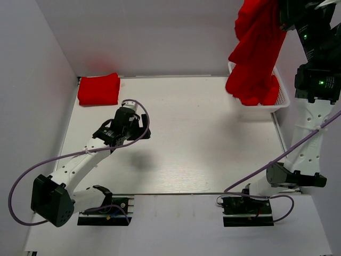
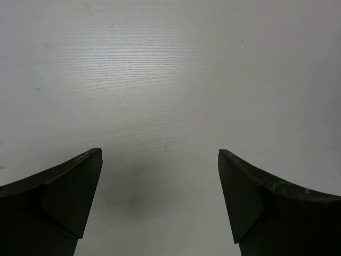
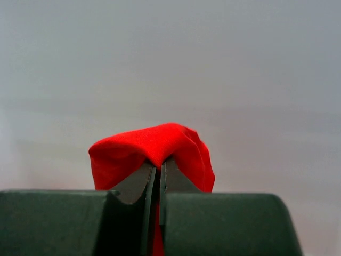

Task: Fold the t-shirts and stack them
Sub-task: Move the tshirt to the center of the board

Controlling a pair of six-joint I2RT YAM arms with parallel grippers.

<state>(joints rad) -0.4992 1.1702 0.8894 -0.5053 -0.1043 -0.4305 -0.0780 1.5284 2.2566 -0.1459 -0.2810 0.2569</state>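
Observation:
A folded red t-shirt lies at the table's far left corner. My right gripper is raised high at the far right and is shut on another red t-shirt, which hangs down into the white lattice basket. In the right wrist view a fold of the red t-shirt bulges over the closed fingertips. My left gripper hovers open and empty over bare table just right of the folded shirt; its two dark fingers stand wide apart in the left wrist view.
The white basket sits at the far right edge of the table and holds more red fabric. White walls enclose the table at the left and back. A purple cable loops beside the left arm.

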